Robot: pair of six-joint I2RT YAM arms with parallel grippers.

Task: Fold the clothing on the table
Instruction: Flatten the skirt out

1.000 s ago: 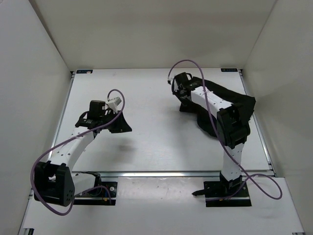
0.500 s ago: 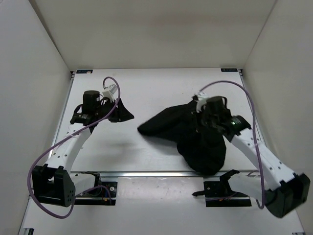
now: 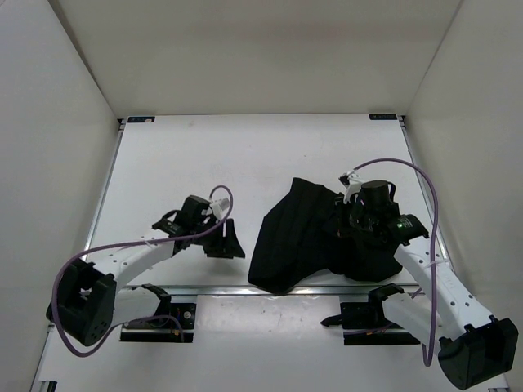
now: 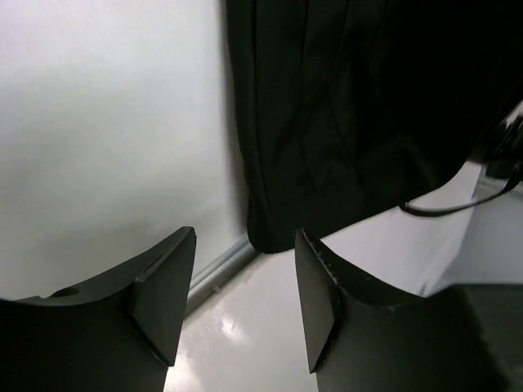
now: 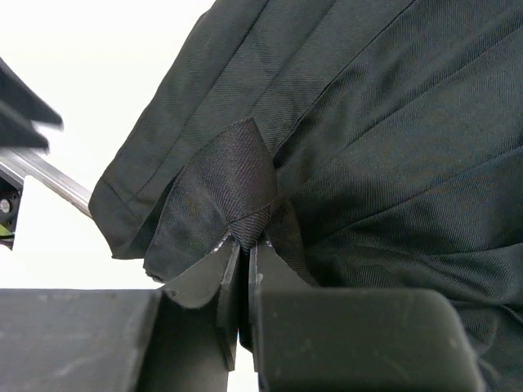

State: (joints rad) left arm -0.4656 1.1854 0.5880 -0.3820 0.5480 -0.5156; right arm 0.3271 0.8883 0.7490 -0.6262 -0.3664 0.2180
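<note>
**On the near right of the table, a black garment pinched by the right gripper**

Between pale walls, the white table fills the middle of the overhead view, with a thin metal rail along its near edge. The garment lies bunched and creased on the right half, close to the front. Its near hem reaches the rail, and long pleat-like folds run through the cloth. The garment's right part is hidden under the right arm, which bends in from the near right corner with a purple cable arching over it.

The right gripper sits on top of the heap, toward its right side. In its wrist view the two fingers are pressed together on a small raised fold of the black fabric. That fold stands up in a peak just above the fingertips. The rest of the garment spreads away beyond it, up and to the right.

The left arm lies low along the near left of the table. The left gripper points toward the garment's left edge. It is just beside that edge, and a strip of white table shows between them from above. Its fingers stand apart with nothing between them. Through the gap, its wrist view shows bare table, the rail and the lower corner of the garment's hem just beyond the fingertips.
</note>
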